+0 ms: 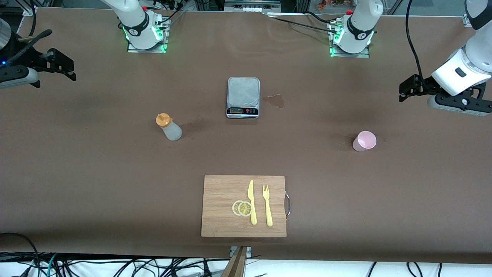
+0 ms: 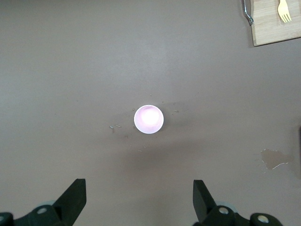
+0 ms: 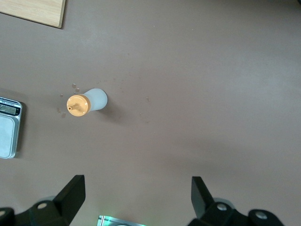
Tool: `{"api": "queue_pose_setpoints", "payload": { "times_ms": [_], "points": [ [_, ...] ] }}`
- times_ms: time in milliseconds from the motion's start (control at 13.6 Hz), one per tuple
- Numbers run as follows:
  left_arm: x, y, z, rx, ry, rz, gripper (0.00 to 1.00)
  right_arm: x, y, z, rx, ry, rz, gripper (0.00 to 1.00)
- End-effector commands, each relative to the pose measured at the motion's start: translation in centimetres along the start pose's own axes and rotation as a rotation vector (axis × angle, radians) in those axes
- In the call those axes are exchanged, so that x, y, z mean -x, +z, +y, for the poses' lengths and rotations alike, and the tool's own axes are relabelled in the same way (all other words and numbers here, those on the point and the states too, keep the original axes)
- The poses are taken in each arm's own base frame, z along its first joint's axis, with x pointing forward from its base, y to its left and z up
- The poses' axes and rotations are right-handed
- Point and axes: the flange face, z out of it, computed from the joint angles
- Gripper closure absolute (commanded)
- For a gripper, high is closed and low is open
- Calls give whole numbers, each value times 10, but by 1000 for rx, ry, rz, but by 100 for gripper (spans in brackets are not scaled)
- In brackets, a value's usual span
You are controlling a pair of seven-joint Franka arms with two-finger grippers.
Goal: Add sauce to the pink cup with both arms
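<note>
Nearest your front camera, at the middle of the tabletop's (image 1: 77, 184) near edge, you have a wooden cutting board (image 1: 223, 192) carrying two lemon slices (image 1: 242, 208), a yellow knife (image 1: 251, 202) and a yellow fork (image 1: 267, 205).

Farther in, the pink cup (image 1: 364, 141) stands upright and open-mouthed toward the left arm's end of the tabletop, well apart from everything else. The sauce (image 1: 168, 126) stands upright toward the right arm's end, its orange cap on.

Farther still, at mid-table, you see a grey scale (image 1: 243, 97) with a small wet stain (image 1: 275, 100) just beside it.

Your left gripper (image 1: 407, 89) hangs in the air over the tabletop's edge at its own end, fingers (image 2: 75, 200) spread wide and holding nothing. Your right gripper (image 1: 63, 67) hangs over the edge at the right arm's end, fingers (image 3: 73, 195) likewise spread and bare.
</note>
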Motion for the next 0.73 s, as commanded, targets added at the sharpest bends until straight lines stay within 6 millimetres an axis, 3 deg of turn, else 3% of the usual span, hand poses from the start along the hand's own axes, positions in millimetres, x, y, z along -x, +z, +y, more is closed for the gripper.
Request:
{"api": "queue_pose_setpoints", "payload": {
  "times_ms": [0, 440, 660],
  "points": [
    [2, -2, 3, 22, -4, 14, 0, 3, -6, -3, 5, -20, 6, 0],
    [-6, 2, -2, 25, -11, 4, 0, 4, -12, -1, 0, -30, 17, 0],
    [-8, 2, 4, 22, 1, 5, 0, 6, -12, 0, -4, -27, 14, 0]
  ]
}}
